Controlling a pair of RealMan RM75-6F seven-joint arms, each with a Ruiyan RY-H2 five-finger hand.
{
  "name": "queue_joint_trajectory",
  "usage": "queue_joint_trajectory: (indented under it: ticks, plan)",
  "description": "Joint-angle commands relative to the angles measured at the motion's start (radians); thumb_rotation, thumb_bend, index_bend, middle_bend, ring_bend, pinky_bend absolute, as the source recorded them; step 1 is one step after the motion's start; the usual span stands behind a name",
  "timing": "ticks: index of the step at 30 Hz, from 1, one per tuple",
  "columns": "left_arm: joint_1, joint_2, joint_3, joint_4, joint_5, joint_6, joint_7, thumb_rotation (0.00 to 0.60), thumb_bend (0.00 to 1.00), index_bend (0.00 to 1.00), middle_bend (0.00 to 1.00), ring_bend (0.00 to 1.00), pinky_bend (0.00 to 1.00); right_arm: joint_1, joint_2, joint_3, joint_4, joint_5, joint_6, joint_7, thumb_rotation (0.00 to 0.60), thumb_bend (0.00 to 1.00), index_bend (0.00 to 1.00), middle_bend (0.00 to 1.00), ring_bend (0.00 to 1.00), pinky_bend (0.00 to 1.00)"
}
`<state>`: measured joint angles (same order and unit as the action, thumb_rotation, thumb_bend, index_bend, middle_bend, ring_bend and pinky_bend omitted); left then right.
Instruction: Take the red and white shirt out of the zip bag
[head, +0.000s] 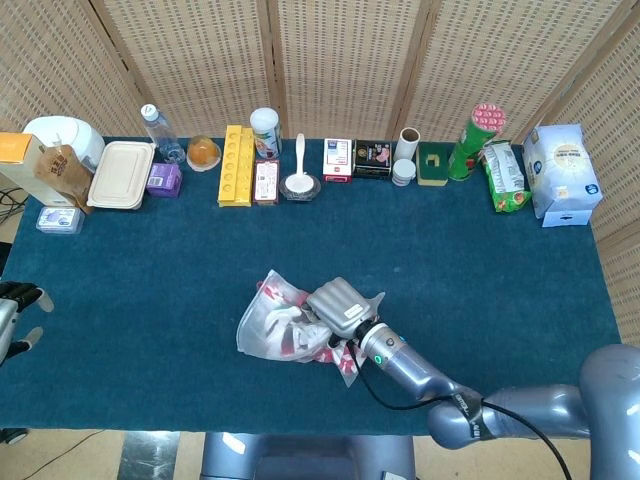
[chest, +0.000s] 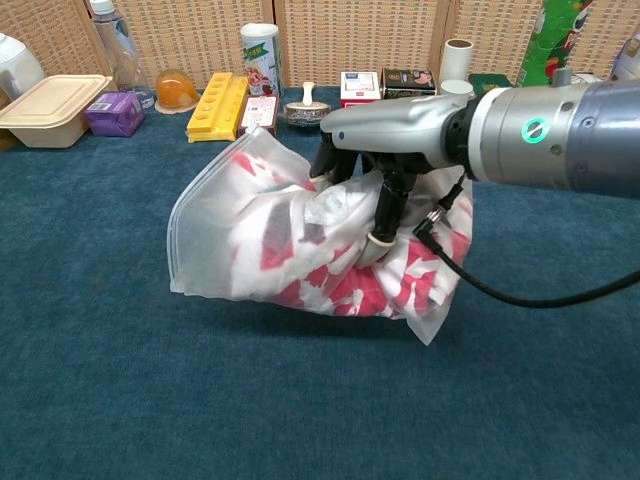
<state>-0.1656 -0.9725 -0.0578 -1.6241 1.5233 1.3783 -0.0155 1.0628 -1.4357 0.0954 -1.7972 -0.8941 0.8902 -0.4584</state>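
Blue cloth covers the bench; woven cane screens stand behind it.

Bag, clear zip type, lies at the near middle of the bench, bunched and partly raised. Shirt, red and white, is inside it, crumpled, showing through the plastic. One corner of the bag hangs down below the right hand; the wide clear end spreads out on the hand's left, in the chest view.

Right hand is over the top of the bag, fingers curled down and clamped on the plastic and the cloth under it. Wrist shows a green ring light; a black cable loops from it under the forearm.

Left hand shows only at the left edge of the head view, well apart from the bag, over the bench's left end. Fingers seem spread and nothing is in them.

Beyond the right hand, along the far edge: a yellow tray, a white can, a small bowl with a white spoon, small boxes. Further left: a lidded beige container, a purple box, a water bottle. To the far right: a green tube, a green snack bag, a white-blue pack.
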Motion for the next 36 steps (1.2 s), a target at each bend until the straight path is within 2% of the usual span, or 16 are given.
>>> queue_joint_trajectory:
  ticks: [1,4,7,10,15,18,25,29,36]
  plan:
    - [-0.055,0.023,-0.008,-0.037,0.040,-0.055,-0.010,0.600,0.19,0.52,0.46,0.40,0.37,-0.033,0.058,0.020,-0.050,-0.040,-0.052,0.095,0.600,0.15,0.82,0.82,1.00,0.98]
    - [-0.116,0.051,-0.014,-0.072,0.071,-0.124,-0.022,0.600,0.19,0.52,0.50,0.43,0.40,-0.047,0.089,0.022,-0.059,-0.084,-0.076,0.145,0.600,0.15,0.82,0.82,1.00,0.99]
    - [-0.189,0.063,-0.023,-0.099,0.116,-0.193,-0.023,0.600,0.19,0.52,0.59,0.50,0.43,-0.060,0.103,0.023,-0.069,-0.120,-0.091,0.186,0.600,0.15,0.82,0.82,1.00,0.99]
    - [-0.247,0.066,-0.028,-0.119,0.135,-0.257,-0.032,0.600,0.19,0.52,0.68,0.59,0.52,-0.065,0.110,0.026,-0.071,-0.142,-0.105,0.216,0.600,0.15,0.82,0.82,1.00,0.99]
    - [-0.332,0.057,-0.034,-0.155,0.153,-0.346,-0.109,0.600,0.19,0.52,0.87,0.77,0.75,-0.067,0.116,0.040,-0.068,-0.154,-0.136,0.270,0.600,0.15,0.82,0.83,1.00,1.00]
    - [-0.374,0.050,-0.039,-0.158,0.156,-0.389,-0.145,0.600,0.17,0.52,0.94,0.84,0.82,-0.066,0.122,0.047,-0.060,-0.165,-0.155,0.300,0.600,0.15,0.82,0.83,1.00,1.00]
    - [-0.484,0.027,-0.042,-0.161,0.169,-0.497,-0.207,0.600,0.15,0.52,1.00,0.92,0.89,-0.069,0.132,0.058,-0.046,-0.197,-0.187,0.357,0.600,0.15,0.82,0.83,1.00,1.00]
    - [-0.539,0.015,-0.039,-0.164,0.189,-0.545,-0.211,0.600,0.19,0.52,1.00,0.93,0.90,-0.070,0.141,0.062,-0.045,-0.212,-0.206,0.389,0.600,0.15,0.82,0.83,1.00,1.00]
    - [-0.581,-0.043,-0.044,-0.155,0.179,-0.553,-0.167,0.600,0.23,0.52,1.00,0.93,0.90,-0.078,0.154,0.065,-0.042,-0.250,-0.225,0.439,0.600,0.15,0.82,0.83,1.00,1.00]
